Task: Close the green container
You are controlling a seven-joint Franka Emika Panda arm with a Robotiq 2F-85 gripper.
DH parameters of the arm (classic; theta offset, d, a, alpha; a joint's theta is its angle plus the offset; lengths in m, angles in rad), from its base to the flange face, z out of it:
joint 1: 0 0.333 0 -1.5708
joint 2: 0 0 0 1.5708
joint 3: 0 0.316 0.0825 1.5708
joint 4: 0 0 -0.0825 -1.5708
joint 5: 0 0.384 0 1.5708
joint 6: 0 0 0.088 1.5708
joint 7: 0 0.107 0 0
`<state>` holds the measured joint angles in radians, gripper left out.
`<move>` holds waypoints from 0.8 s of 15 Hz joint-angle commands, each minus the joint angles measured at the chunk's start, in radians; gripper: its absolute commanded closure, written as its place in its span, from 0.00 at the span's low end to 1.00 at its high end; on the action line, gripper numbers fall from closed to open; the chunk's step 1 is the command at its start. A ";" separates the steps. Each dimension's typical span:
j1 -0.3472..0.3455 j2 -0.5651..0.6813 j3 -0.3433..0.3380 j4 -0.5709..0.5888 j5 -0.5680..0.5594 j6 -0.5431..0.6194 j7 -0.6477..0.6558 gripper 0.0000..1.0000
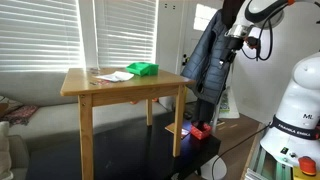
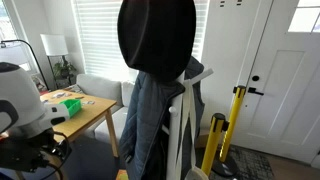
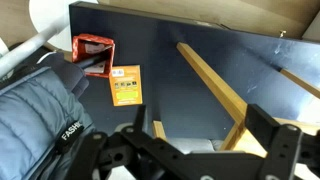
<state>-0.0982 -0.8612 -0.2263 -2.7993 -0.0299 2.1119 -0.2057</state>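
Green container (image 1: 142, 69): on table (image 1: 120, 90), near far edge, beside white papers (image 1: 115, 76). Fingers (image 3: 268, 135): apart, holding nothing, well apart from table.

Above counter (image 1: 165, 79): open air over the green container (image 1: 142, 68).
Beside my gripper (image 1: 235, 55): hanging jacket (image 1: 208, 55) crowds the counter's side.

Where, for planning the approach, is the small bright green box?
In both exterior views the green box sits on the wooden table, beside flat white papers.
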 commanded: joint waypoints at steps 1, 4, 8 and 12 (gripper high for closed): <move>-0.007 0.005 0.007 -0.013 0.007 -0.005 -0.005 0.00; -0.007 0.016 0.008 -0.029 0.007 -0.005 -0.006 0.00; -0.007 0.017 0.008 -0.029 0.007 -0.005 -0.006 0.00; 0.016 0.014 0.054 -0.006 -0.007 -0.003 0.002 0.00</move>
<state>-0.0976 -0.8426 -0.2232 -2.8175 -0.0299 2.1091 -0.2057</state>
